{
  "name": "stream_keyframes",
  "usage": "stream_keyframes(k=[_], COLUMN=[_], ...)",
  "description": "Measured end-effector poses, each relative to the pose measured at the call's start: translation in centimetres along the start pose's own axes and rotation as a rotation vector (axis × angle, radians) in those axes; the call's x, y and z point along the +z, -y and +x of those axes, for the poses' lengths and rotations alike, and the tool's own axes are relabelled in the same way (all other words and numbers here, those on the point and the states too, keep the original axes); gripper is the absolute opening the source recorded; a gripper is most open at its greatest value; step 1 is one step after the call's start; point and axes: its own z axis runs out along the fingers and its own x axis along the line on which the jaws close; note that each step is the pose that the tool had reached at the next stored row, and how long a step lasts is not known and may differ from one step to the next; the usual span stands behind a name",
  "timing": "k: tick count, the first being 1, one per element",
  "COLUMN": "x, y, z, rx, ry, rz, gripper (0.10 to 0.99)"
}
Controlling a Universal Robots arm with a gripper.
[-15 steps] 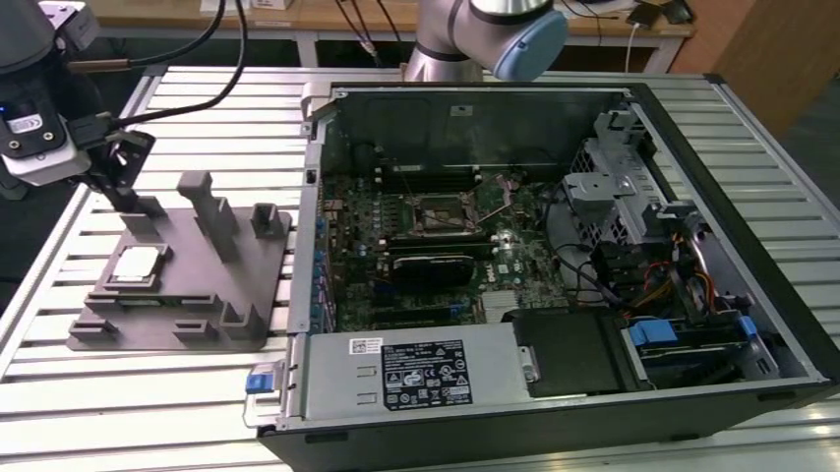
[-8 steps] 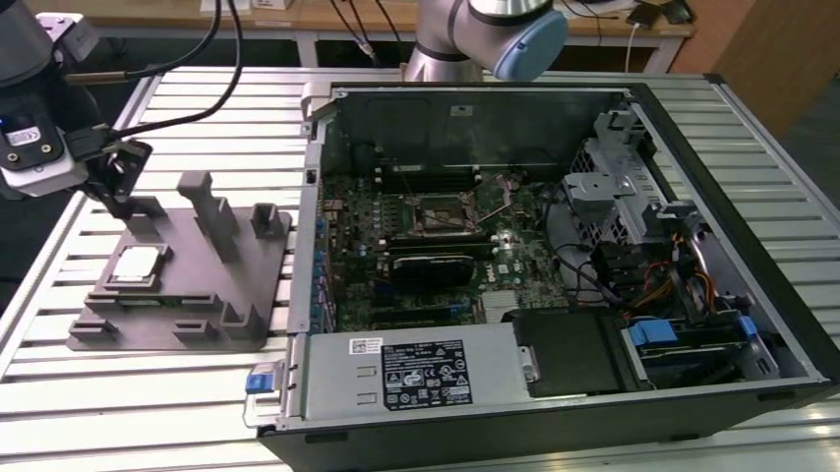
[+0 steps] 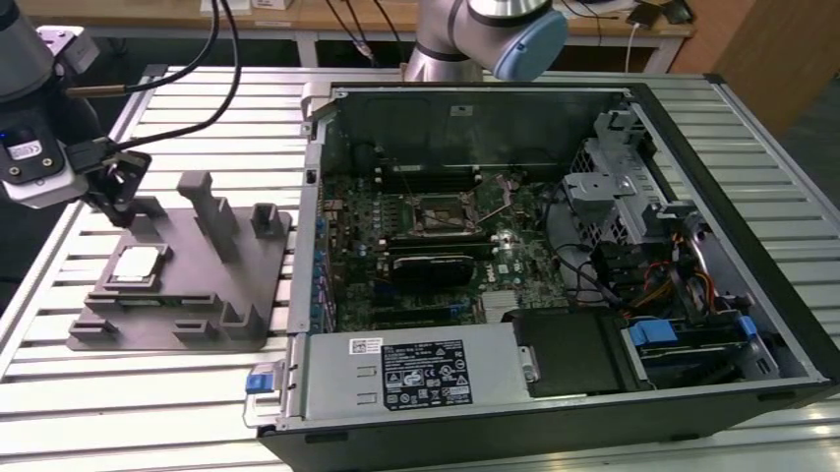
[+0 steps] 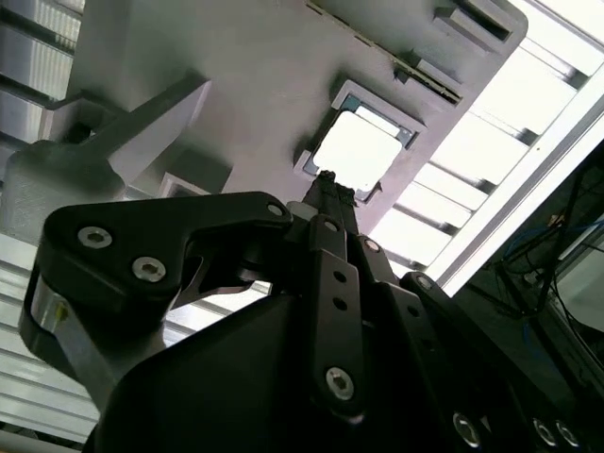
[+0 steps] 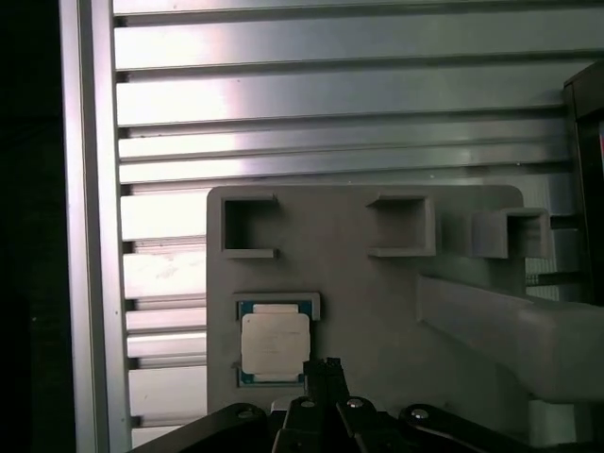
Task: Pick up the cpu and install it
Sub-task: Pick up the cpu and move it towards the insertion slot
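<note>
The cpu is a small silvery square lying flat in a recess of a grey holder plate on the exterior view's left. Both wrist views show the cpu just beyond my fingertips. My gripper hangs above the holder's far left corner, a little behind the cpu and not touching it. Its black fingers meet at the tip and hold nothing. The dark square socket sits on the motherboard inside the open computer case.
The holder carries upright grey posts and empty pockets close to the cpu. The open case lies to the exterior view's right on a slatted aluminium table. The arm's base stands behind the case.
</note>
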Motion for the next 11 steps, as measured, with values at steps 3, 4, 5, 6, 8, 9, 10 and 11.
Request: stream_keyframes(k=[3, 4, 5, 6, 8, 9, 10, 11], x=[0.4, 0.53, 0.66, 0.79, 1.08, 1.22, 1.38, 1.53], y=[0.12, 0.16, 0.2, 0.22, 0.27, 0.3, 0.33, 0.36], z=[0.14, 0.19, 0.25, 0.32, 0.49, 0.57, 0.64, 0.7], rx=[0.0, 0.0, 0.0, 0.0, 0.0, 0.0, 0.0, 0.0], ry=[0.0002, 0.0001, 0.0001, 0.0001, 0.0001, 0.0001, 0.0002, 0.0002], rz=[0.0, 0.0, 0.0, 0.0, 0.0, 0.0, 0.0, 0.0], gripper=[0.106, 0.106, 0.106, 0.106, 0.106, 0.106, 0.106, 0.106])
